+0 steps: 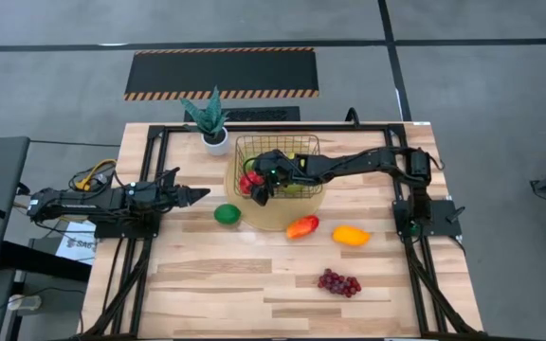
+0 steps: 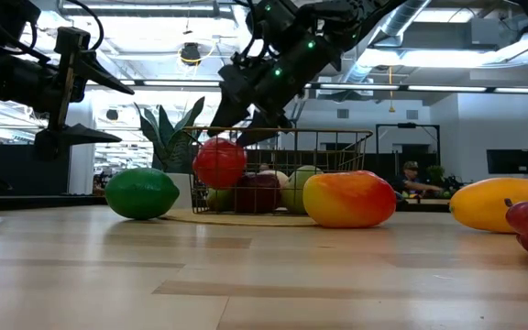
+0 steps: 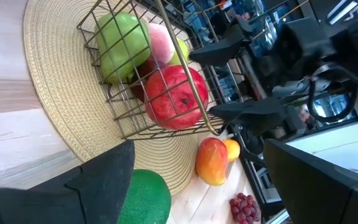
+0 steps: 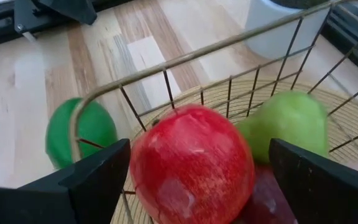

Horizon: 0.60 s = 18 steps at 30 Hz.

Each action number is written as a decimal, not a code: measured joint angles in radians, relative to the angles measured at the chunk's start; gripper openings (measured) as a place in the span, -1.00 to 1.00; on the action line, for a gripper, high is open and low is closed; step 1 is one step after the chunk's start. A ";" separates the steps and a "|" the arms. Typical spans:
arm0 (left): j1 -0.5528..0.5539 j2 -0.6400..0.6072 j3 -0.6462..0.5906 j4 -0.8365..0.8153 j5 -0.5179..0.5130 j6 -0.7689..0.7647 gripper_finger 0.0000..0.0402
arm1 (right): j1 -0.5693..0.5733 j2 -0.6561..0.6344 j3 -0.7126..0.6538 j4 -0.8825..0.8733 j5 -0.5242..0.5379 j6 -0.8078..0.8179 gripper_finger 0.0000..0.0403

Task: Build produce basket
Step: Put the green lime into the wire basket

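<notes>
The gold wire basket (image 1: 279, 139) stands on a round woven mat (image 1: 275, 220) and holds several fruits. A red apple (image 4: 191, 165) lies in the corner nearest the left arm, resting on the fruits beneath it, with a green pear (image 4: 288, 121) beside it. My right gripper (image 1: 257, 182) hangs open just above that apple, one finger on either side of it. My left gripper (image 1: 197, 197) waits open above the table's left part, pointing at the basket. A green lime (image 1: 227, 214) sits on the mat's edge. The orange-red mango (image 1: 302, 226), yellow-orange fruit (image 1: 351, 235) and purple grapes (image 1: 339, 282) lie on the table.
A spiky potted plant (image 1: 211, 118) stands at the far edge, left of the basket. A dark frame runs along the table's left, right and far sides. Bare wood lies toward the near edge, left of the grapes.
</notes>
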 joint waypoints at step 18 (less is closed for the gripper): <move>0.000 0.000 0.000 0.000 -0.014 0.007 0.70 | 0.137 -0.026 0.217 -0.048 -0.042 -0.119 0.96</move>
